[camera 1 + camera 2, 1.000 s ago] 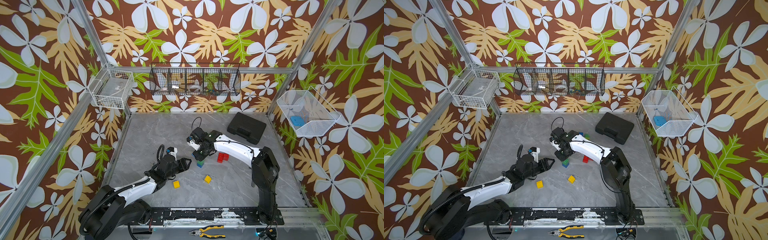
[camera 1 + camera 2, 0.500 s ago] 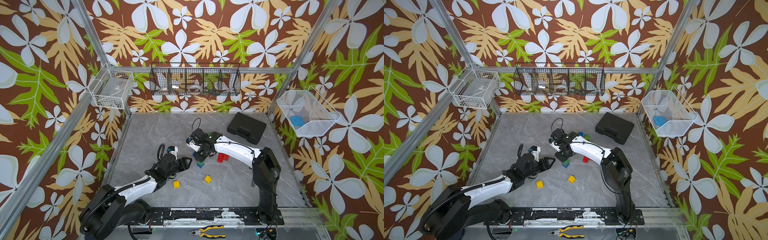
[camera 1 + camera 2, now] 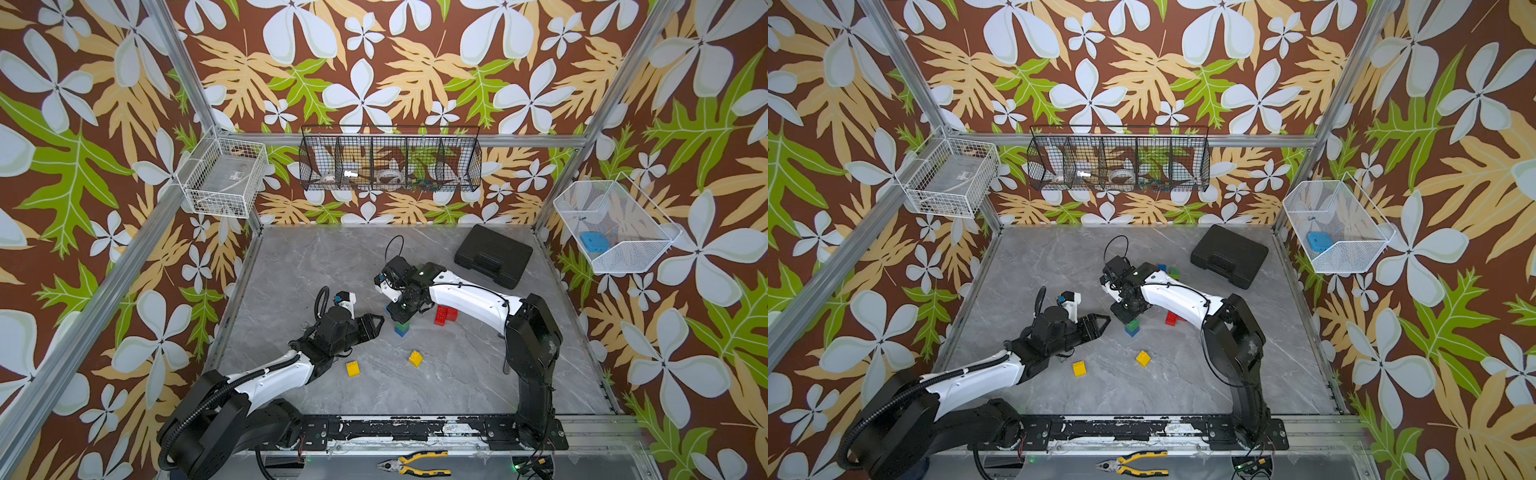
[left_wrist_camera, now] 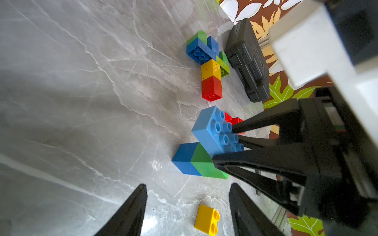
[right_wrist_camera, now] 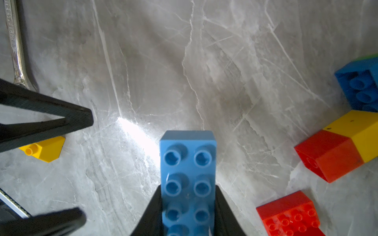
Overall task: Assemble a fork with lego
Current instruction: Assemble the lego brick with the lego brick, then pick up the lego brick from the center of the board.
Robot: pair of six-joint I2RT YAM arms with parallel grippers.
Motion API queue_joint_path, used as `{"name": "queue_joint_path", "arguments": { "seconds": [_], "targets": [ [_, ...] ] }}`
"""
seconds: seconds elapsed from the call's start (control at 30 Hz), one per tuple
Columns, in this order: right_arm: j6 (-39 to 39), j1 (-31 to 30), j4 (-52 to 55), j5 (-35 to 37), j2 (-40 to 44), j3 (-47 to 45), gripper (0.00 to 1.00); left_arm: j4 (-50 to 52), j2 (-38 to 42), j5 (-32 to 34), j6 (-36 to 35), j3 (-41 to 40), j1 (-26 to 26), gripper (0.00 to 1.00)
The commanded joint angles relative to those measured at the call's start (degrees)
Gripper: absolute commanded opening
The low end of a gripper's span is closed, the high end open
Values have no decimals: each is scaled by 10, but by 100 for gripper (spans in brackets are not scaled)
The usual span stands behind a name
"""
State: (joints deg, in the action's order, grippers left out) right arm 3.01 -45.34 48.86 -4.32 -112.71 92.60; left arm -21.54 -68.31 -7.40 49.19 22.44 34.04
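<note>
My right gripper (image 5: pixel 188 206) is shut on a light-blue 2x4 lego brick (image 5: pixel 187 163), studs facing its camera. In the left wrist view that brick (image 4: pixel 211 130) sits over a green brick (image 4: pixel 201 165) stacked on a blue one (image 4: pixel 183 159); both top views show this stack (image 3: pixel 402 329) (image 3: pixel 1132 328) under the right gripper (image 3: pixel 401 309). My left gripper (image 3: pixel 376 322) (image 4: pixel 187 192) hangs open and holds nothing, just left of the stack. A joined blue, green, yellow and red piece (image 4: pixel 210 67) lies farther back.
Two loose yellow bricks (image 3: pixel 353 368) (image 3: pixel 415 358) lie in front of the stack, and red bricks (image 3: pixel 445 314) lie to its right. A black case (image 3: pixel 492 259) sits at the back right. A wrench (image 5: pixel 16 40) lies on the table. Pliers (image 3: pixel 413 463) rest on the front rail.
</note>
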Motion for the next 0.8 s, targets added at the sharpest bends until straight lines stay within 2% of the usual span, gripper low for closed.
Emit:
{"name": "queue_joint_path", "arguments": {
  "seconds": [0.0, 0.03, 0.1, 0.2, 0.3, 0.43, 0.5, 0.57, 0.63, 0.77],
  "targets": [
    [14, 0, 57, -23, 4, 6, 61, 1, 13, 13, -6, -3, 1, 66],
    [18, 1, 45, -29, 12, 16, 77, 3, 20, 17, -5, -5, 1, 66],
    [23, 2, 23, -42, 25, 37, 95, 10, 38, 25, -5, -9, 1, 68],
    [36, 7, -36, -51, 58, 38, 99, 33, 68, 40, -11, -8, 1, 71],
    [81, 23, -113, -16, 110, -22, 92, 61, 87, 53, -32, 6, 1, 72],
    [214, 84, -228, 8, 194, -166, 73, 75, 78, 60, -73, 45, 11, 71],
    [277, 108, -275, 48, 236, -244, 61, 95, 56, 78, -105, 87, 32, 70],
    [319, 119, -275, 95, 256, -284, 58, 116, 21, 91, -136, 132, 54, 70],
    [353, 128, -234, 124, 246, -283, 54, 133, -19, 98, -160, 177, 71, 70],
    [391, 132, -190, 127, 210, -273, 51, 131, -80, 91, -181, 238, 96, 70]
  ]
}}
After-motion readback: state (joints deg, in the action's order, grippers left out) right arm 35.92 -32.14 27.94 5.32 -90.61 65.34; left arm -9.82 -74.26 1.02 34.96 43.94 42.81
